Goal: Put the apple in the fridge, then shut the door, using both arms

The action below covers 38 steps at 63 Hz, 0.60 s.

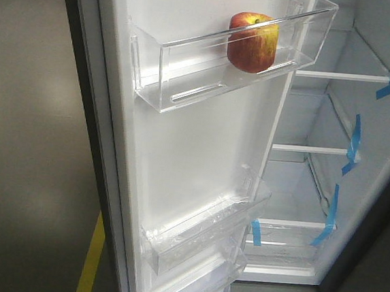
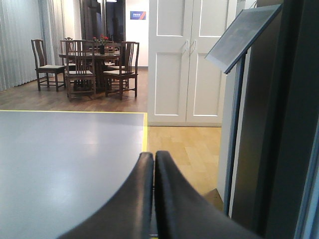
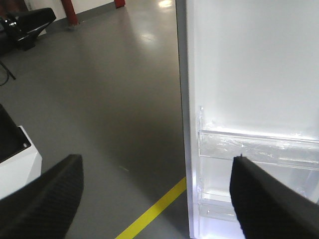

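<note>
Front-facing view alone shows the apple (image 1: 252,43), sitting in the top clear bin (image 1: 187,73) of the open door (image 1: 194,159), with the fridge (image 1: 300,117) and its shelves (image 1: 341,75) behind. Left wrist view shows the left tool (image 2: 154,157) pinched together, holding nothing, facing far chairs (image 2: 79,64). Right wrist view shows the right tool (image 3: 157,163) spread wide by the door's lower bin (image 3: 259,147).

The upper clear bin (image 1: 188,70) on the door (image 1: 200,160) is carrying the apple (image 1: 252,42), which is sitting upright at its right end. A lower clear bin (image 3: 259,147) is showing ahead of the right claw (image 3: 157,159), toward its right finger. The grey floor (image 3: 109,99) is stretching ahead, a yellow line (image 3: 154,211) running between the fingers.
</note>
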Tool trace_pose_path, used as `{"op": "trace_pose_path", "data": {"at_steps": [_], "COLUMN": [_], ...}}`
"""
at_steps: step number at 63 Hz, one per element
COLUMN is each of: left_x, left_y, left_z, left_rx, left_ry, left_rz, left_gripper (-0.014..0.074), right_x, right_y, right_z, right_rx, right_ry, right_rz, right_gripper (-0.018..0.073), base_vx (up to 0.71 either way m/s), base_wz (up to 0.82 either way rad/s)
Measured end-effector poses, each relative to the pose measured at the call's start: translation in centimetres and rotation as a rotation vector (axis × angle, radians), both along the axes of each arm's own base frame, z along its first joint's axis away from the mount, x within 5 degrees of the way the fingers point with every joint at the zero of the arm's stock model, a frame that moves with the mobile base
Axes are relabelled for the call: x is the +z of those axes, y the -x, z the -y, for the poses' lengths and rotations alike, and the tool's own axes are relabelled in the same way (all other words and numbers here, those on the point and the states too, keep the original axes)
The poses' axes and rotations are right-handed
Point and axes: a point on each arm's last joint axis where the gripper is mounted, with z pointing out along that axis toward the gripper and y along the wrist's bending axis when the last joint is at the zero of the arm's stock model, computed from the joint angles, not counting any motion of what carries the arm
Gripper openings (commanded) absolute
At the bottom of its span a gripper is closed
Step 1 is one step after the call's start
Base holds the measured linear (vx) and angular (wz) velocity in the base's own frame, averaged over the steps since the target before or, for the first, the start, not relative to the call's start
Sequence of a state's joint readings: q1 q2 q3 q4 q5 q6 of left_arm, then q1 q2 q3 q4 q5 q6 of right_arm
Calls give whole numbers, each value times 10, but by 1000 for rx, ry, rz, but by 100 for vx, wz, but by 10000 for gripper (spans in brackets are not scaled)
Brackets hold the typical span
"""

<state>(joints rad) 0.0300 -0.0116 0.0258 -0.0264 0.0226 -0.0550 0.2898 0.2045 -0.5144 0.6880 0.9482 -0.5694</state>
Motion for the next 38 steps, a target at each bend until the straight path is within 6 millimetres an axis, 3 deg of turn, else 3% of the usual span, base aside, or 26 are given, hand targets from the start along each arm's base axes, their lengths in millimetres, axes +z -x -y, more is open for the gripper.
{"op": "trace_pose_path", "data": {"at_steps": [38], "left_x": [8], "left_y": [1], "left_z": [0], "left_rx": [1], "left_ry": [2], "left_rz": [62], "left_gripper": [-6], "right_x": [-2], "right_y": [2], "right_z": [0], "right_rx": [15], "right_ry": [12], "right_rz": [-18], "right_gripper": [576], "base_vx": [0], "base_wz": [0]}}
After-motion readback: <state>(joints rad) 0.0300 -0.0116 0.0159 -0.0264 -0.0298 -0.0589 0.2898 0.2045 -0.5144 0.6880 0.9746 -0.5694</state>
